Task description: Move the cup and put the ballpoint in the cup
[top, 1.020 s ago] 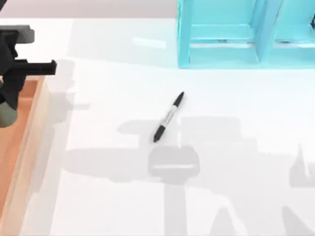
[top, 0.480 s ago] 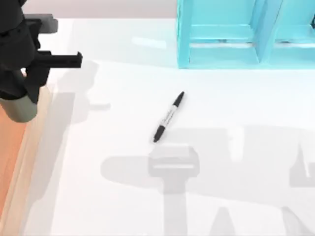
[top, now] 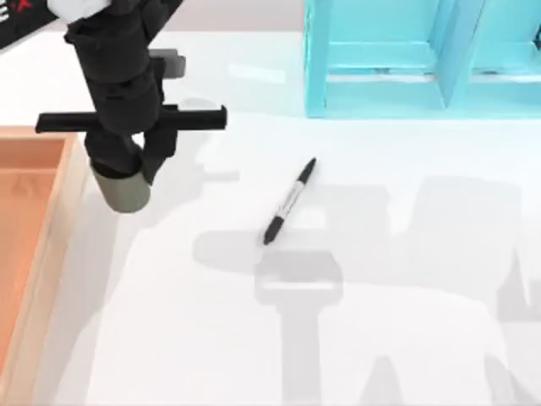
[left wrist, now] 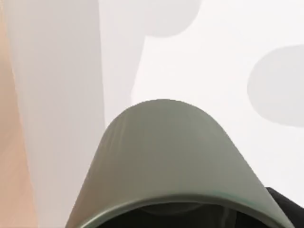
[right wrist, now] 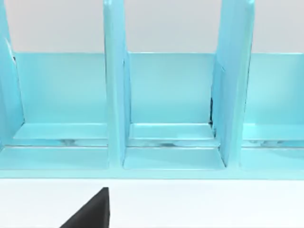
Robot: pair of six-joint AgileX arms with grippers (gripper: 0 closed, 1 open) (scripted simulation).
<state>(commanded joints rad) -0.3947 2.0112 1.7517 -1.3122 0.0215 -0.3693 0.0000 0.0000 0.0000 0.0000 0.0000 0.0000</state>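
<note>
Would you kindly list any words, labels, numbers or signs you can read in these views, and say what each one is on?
No text can be read.
Ballpoint: dark print on its pale middle section, too small to read.
Left arm, top view's upper left corner: a red and white mark on its black casing, cut off by the frame, unreadable.
Cup, held by the left gripper: no marking.
Blue shelf: no marking.

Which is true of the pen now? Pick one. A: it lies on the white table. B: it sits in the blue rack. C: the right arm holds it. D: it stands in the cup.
A: the pen lies flat on the white table, apart from the cup carried by the left gripper.
</note>
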